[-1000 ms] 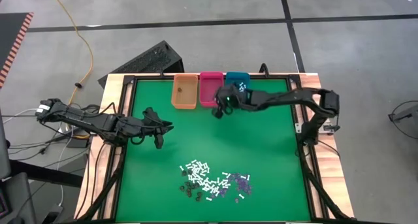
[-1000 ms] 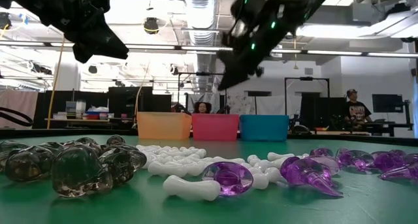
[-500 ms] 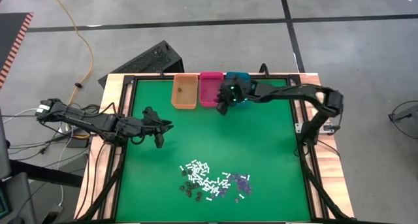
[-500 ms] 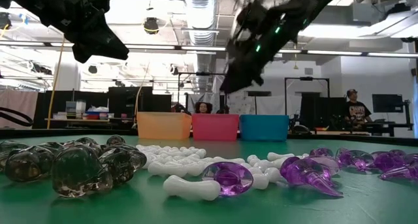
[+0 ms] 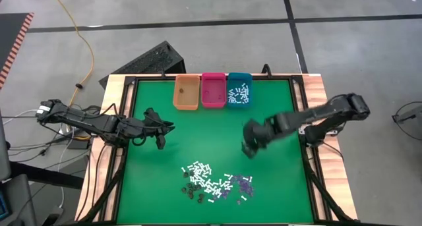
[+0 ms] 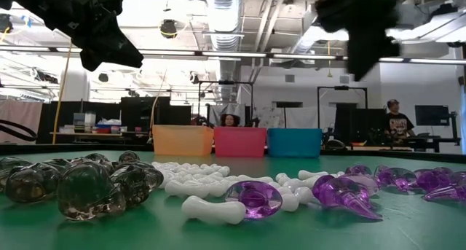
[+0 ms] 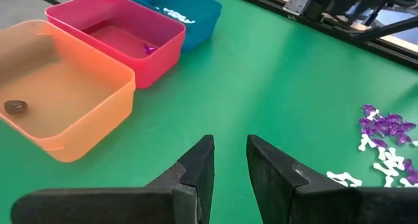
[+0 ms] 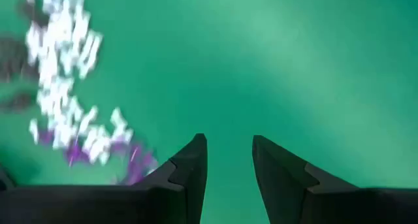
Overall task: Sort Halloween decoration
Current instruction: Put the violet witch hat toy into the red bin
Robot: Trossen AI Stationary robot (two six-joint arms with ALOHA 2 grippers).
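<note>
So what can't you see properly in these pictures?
- High view: the pile of tiny pieces is too small to tell what each one is.
- Right wrist view: the pieces are smeared by motion blur.
- Low view: the insides of the orange bin, pink bin and teal bin are hidden by their walls.

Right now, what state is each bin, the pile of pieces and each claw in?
Orange plastic bin: holds one dark piece.
Pink plastic bin: holds purple bits.
Teal plastic bin: holds white sticks.
Pile of white, purple and dark pieces: unsorted on the mat.
Left claw: open, empty.
Right claw: open, empty.
</note>
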